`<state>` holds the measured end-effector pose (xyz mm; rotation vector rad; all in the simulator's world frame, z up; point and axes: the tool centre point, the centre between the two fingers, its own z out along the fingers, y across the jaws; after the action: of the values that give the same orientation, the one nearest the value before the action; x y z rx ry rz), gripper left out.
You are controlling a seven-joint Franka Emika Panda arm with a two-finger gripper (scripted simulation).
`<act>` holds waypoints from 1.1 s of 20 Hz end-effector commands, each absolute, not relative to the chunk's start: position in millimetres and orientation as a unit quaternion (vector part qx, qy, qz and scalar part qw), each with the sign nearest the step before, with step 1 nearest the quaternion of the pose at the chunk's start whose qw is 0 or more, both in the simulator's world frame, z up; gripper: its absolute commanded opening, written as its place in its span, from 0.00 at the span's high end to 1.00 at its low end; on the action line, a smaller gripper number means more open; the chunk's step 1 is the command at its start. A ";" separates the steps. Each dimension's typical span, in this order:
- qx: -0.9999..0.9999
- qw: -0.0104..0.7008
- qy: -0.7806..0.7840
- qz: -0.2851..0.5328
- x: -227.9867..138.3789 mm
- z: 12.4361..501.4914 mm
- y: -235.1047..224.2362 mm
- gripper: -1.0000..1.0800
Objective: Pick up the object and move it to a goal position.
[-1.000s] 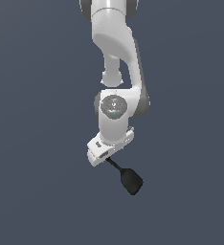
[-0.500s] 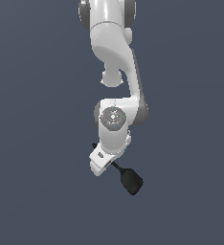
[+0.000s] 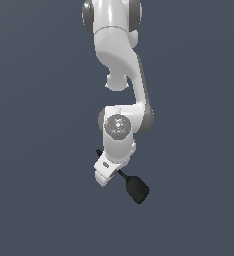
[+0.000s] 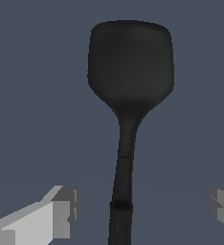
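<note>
The gripper (image 4: pixel 140 206) hangs spread wide astride the spatula (image 4: pixel 128 86) handle, nothing clenched; grasp, lift and carry remain.

Evenly lit, flat simulator renders against plain slate-blue. Soft highlights on the white arm (image 3: pixel 120 60), no cast shadows. Coarse, blocky edges in the wrist view; black spatula (image 4: pixel 130 72) dim, faint sheen, little detail.

No readable text, labels or numbers anywhere.
</note>
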<state>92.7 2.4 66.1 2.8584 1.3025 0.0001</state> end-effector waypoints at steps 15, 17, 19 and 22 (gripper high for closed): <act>0.909 0.000 0.417 0.000 93.0 17.0 2.6 0.04; 0.909 0.000 0.417 0.000 93.0 17.0 2.6 1.00; 0.909 0.000 0.417 0.000 93.0 17.0 2.6 1.00; 0.909 0.000 0.417 0.000 93.0 17.0 2.6 1.00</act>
<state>92.6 3.0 16.7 2.8561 1.3100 -0.0014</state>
